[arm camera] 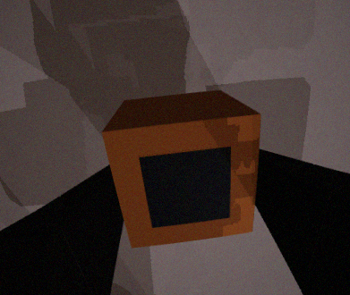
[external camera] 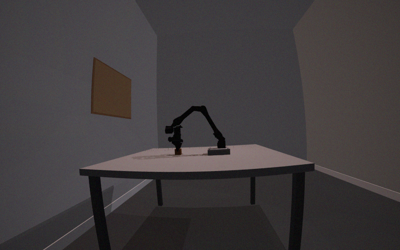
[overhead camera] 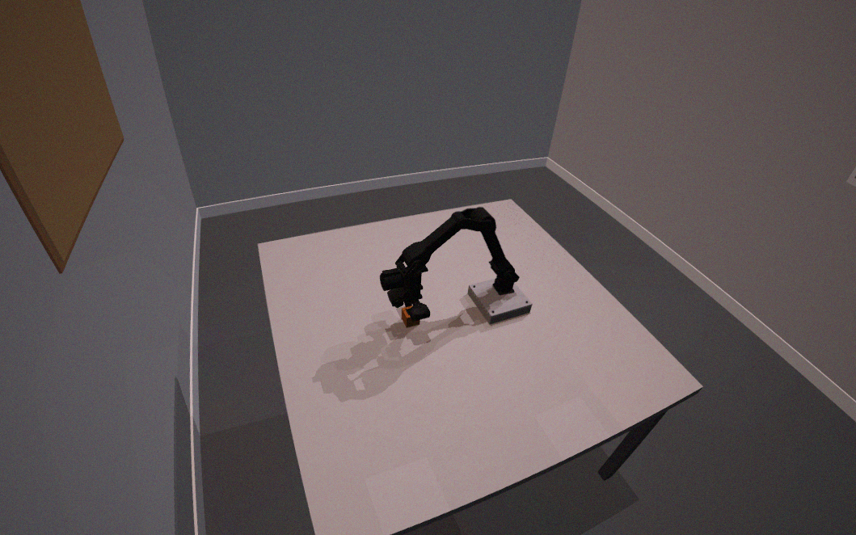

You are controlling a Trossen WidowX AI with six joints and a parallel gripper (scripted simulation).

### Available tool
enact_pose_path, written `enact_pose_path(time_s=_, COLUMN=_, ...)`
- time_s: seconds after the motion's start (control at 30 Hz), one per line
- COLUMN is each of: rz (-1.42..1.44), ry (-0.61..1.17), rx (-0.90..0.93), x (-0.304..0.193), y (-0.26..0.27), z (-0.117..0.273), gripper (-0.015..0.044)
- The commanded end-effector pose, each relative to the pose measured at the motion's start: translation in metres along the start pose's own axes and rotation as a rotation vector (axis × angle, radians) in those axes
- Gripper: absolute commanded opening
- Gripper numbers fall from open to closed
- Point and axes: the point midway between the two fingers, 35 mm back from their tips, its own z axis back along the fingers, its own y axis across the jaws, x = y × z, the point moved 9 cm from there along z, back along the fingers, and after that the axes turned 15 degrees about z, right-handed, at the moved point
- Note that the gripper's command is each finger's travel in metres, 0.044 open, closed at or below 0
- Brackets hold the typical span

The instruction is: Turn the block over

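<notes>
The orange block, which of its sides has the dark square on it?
The side of the block facing up toward the wrist camera; the other side visible there is plain orange.

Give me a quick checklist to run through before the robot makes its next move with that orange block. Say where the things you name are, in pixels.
1. Claw (overhead camera: 411, 313) (external camera: 178, 149) (arm camera: 182, 164) closed on the orange block (overhead camera: 410, 320) (external camera: 178, 152) (arm camera: 130, 201): ok.
2. Block between both fingers, seen from the wrist: ok.
3. Dark square mark (arm camera: 188, 188) in the wrist camera's sight: ok.
4. Marked side facing down: not ok, it faces up toward the claw.
5. Grip firm enough for turning: cannot tell.
</notes>
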Motion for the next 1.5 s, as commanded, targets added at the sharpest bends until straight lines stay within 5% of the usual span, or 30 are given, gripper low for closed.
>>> enact_pose_path(time_s=0.0, rz=-0.001, ry=0.000, rx=-0.001, x=0.000, y=0.000, z=0.004, gripper=0.0051)
enact_pose_path(time_s=0.07, rz=-0.001, ry=-0.001, rx=-0.001, x=0.001, y=0.000, z=0.018, gripper=0.0000)
enact_pose_path(time_s=1.47, rz=-0.001, ry=-0.498, rx=-0.135, x=-0.047, y=0.013, z=0.011, gripper=0.0000)
